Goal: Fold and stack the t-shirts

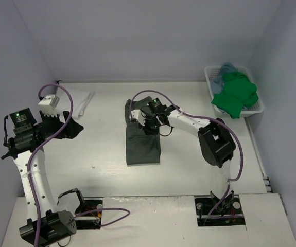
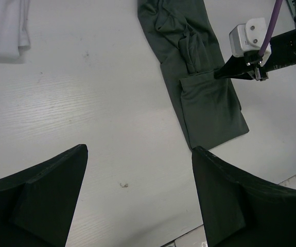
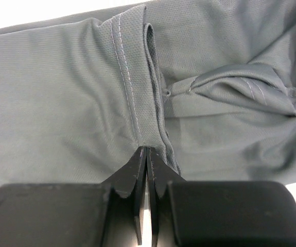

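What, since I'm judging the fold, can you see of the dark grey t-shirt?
The dark grey t-shirt is soft, fine-knit cloth with stitched hems, folded into a long narrow strip lying flat on the table, bunched toward its far end. The right gripper is shut on a doubled hem edge partway along it. Nothing else touches it.

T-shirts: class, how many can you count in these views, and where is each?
4. One dark grey t-shirt mid-table, white t-shirt at the far left, green t-shirt in the basket, blue t-shirt under it. Others may be hidden there.
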Tool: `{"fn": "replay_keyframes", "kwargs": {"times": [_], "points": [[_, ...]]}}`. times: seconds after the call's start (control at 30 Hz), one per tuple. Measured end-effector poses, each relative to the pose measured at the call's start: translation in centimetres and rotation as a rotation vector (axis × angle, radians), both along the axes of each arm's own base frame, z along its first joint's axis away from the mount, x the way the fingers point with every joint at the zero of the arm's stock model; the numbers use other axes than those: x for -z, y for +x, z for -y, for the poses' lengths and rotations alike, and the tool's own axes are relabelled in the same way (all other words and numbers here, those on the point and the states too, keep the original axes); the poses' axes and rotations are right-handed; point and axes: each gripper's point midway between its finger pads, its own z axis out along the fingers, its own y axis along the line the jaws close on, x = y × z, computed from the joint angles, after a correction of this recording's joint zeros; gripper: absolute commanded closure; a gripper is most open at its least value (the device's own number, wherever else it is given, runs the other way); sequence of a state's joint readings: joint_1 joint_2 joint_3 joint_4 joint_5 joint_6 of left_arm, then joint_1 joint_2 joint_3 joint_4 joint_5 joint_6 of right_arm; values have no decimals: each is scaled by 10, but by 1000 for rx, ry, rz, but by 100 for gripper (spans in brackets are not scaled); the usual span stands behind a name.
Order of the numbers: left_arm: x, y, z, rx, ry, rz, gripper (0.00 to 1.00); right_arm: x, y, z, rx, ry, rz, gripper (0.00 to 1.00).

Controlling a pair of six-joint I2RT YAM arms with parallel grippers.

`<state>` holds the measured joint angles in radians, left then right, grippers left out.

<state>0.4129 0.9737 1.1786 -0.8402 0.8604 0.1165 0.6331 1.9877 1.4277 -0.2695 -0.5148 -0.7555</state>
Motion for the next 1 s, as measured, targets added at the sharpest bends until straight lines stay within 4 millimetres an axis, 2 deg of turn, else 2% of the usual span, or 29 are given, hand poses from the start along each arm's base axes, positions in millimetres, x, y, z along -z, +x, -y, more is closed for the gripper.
{"fn": "replay_keyframes", "kwargs": {"times": [0.27, 0.77, 0.87, 0.9, 0.93, 1.0], "points": [[1, 1, -1, -2, -5, -5, 23, 30, 4, -6, -19, -4, -49, 100], [2, 5, -2, -8, -42, -16, 23, 28, 16, -10, -13, 39, -31, 100], [1, 5, -3, -11, -38, -8, 23, 25, 22, -6, 30, 16, -9, 82], [1, 4, -3, -11, -37, -6, 23, 23, 25, -4, 49, 7, 1, 66], [2, 3, -2, -11, -37, -5, 23, 19, 28, -1, 67, -1, 14, 60], [1, 2, -1, -10, -36, 0, 23, 7, 34, 1, 95, -5, 46, 57]]}}
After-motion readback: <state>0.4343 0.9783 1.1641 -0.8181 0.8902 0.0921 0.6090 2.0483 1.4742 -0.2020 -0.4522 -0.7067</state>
